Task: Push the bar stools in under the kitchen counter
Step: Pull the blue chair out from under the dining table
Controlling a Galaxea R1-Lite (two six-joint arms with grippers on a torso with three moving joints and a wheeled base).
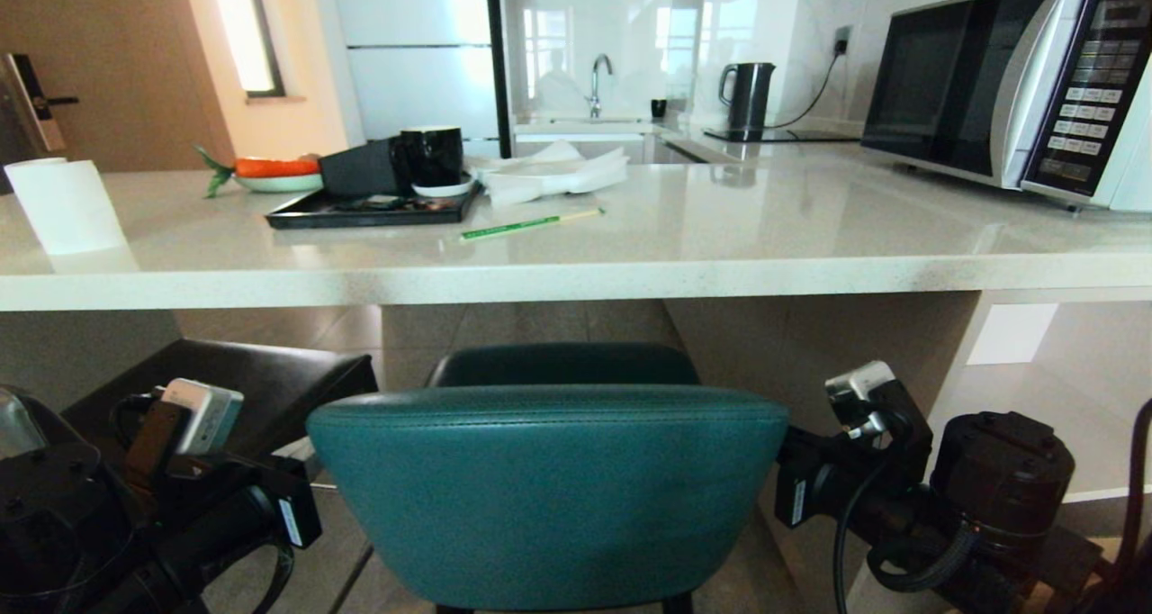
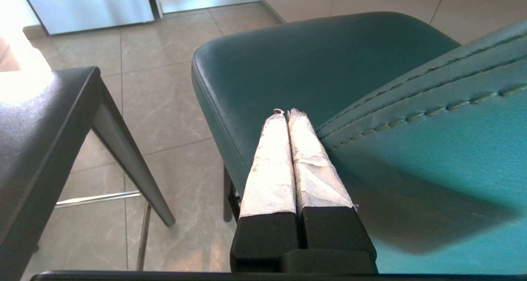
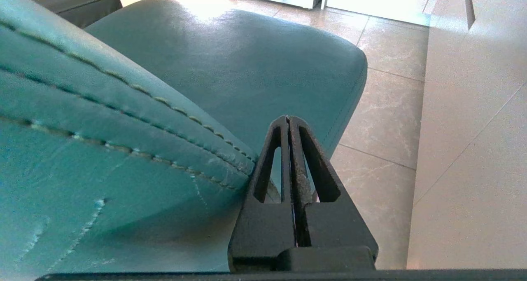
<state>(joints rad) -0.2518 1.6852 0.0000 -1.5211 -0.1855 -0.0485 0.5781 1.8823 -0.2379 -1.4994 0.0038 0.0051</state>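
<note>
Beneath the thick-edged, glossy white kitchen counter [image 1: 576, 272] the padded, stitched teal stool [image 1: 549, 488] is only partly tucked beside the square dark stool [image 1: 243, 389], its rounded back flanked, seemingly for pushing, by the taped left gripper [image 2: 287, 113] and right gripper [image 3: 287, 120], both closed on nothing.

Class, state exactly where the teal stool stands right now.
In the head view the teal stool stands centre foreground, its seat reaching under the kitchen counter, the dark stool on its left and a gripper at each side of its back.
</note>
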